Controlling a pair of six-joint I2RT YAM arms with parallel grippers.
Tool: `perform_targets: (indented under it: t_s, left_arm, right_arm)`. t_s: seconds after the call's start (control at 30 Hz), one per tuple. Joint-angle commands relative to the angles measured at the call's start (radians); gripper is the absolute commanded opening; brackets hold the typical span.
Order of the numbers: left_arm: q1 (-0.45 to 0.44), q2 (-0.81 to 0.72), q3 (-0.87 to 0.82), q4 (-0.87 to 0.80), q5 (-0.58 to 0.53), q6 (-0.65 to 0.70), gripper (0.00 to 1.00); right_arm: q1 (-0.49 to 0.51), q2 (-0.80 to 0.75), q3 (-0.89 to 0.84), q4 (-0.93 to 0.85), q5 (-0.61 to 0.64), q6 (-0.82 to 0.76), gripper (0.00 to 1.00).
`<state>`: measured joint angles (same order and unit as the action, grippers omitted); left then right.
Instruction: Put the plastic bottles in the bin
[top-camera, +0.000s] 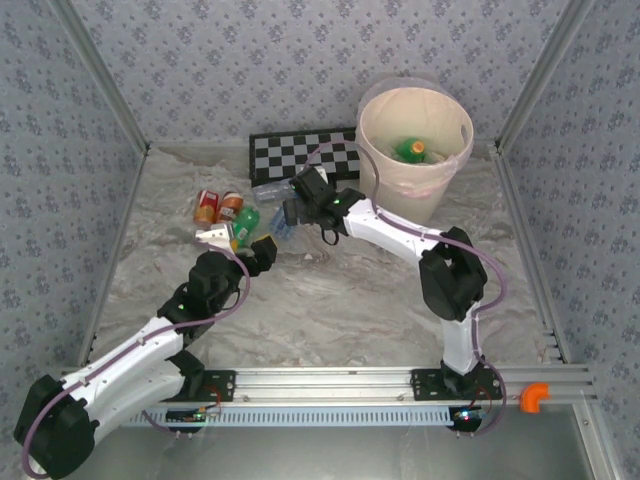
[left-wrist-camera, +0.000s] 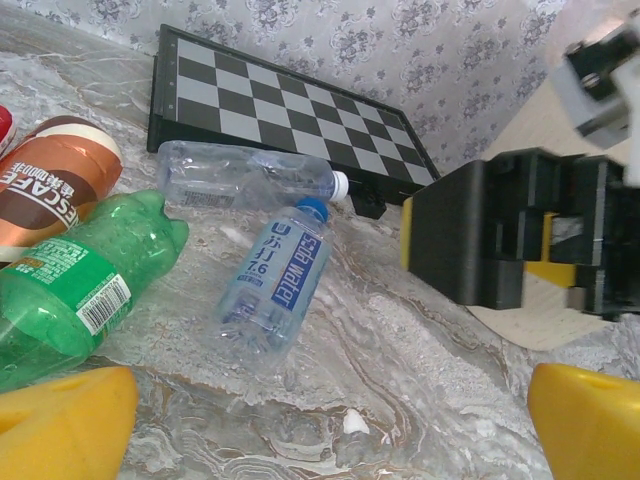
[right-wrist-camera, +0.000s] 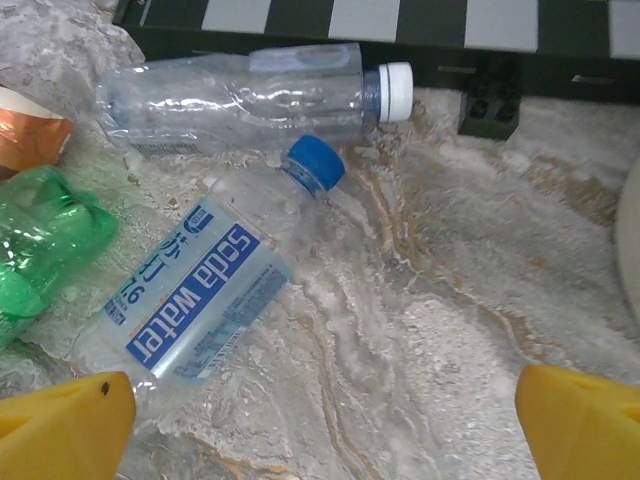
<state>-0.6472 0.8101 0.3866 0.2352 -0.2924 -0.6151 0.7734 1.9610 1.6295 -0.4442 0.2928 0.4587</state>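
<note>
You have a marbled white table and patterned grey walls — right gripper and left gripper both gape empty. The soda water bottle lies just ahead of the right gripper, the bin to its right.

White arms, black joints, yellow fingertips

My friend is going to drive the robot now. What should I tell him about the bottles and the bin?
Left gripper: jaws open, empty, well above the table next to the green bottle.
Right gripper: jaws open, empty, over the soda water bottle.
Done: one orange-capped bottle lies in the bin.
Left to do: the soda water bottle, the clear white-capped bottle, the green bottle, the brown Nescafe bottle and the red-labelled bottle lie on the table near the checkerboard.
</note>
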Motion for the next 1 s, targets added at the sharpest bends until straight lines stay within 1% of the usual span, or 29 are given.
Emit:
perform_targets:
  t_s: [0.0, 0.13, 0.2, 0.3, 0.4, 0.53, 0.67, 0.77, 0.97]
  left_arm:
    - [0.003, 0.008, 0.004, 0.009, -0.005, 0.007, 1.00]
    - [0.002, 0.022, 0.007, 0.022, 0.026, 0.012, 1.00]
    - [0.002, 0.028, 0.011, 0.025, 0.034, 0.011, 1.00]
    - [0.002, 0.035, 0.014, 0.026, 0.040, 0.011, 1.00]
    - [0.003, 0.039, 0.015, 0.028, 0.047, 0.015, 1.00]
    - [0.001, 0.040, 0.017, 0.027, 0.044, 0.017, 1.00]
    - [0.002, 0.041, 0.016, 0.027, 0.044, 0.017, 1.00]
    - [0.001, 0.043, 0.017, 0.027, 0.044, 0.017, 1.00]
    - [0.002, 0.046, 0.017, 0.028, 0.044, 0.014, 1.00]
  right_arm:
    - [-0.030, 0.040, 0.020, 0.044, -0.052, 0.082, 0.97]
    - [-0.057, 0.065, 0.007, 0.102, -0.107, 0.121, 0.92]
    - [-0.063, 0.079, 0.007, 0.135, -0.116, 0.123, 0.91]
    - [-0.076, 0.106, 0.022, 0.140, -0.139, 0.161, 0.89]
    - [-0.100, 0.139, 0.026, 0.191, -0.177, 0.203, 0.83]
    - [-0.105, 0.195, 0.079, 0.199, -0.187, 0.216, 0.81]
    - [-0.108, 0.253, 0.148, 0.173, -0.177, 0.230, 0.81]
    - [-0.107, 0.301, 0.206, 0.157, -0.176, 0.236, 0.83]
    - [-0.092, 0.401, 0.350, 0.020, -0.149, 0.235, 0.85]
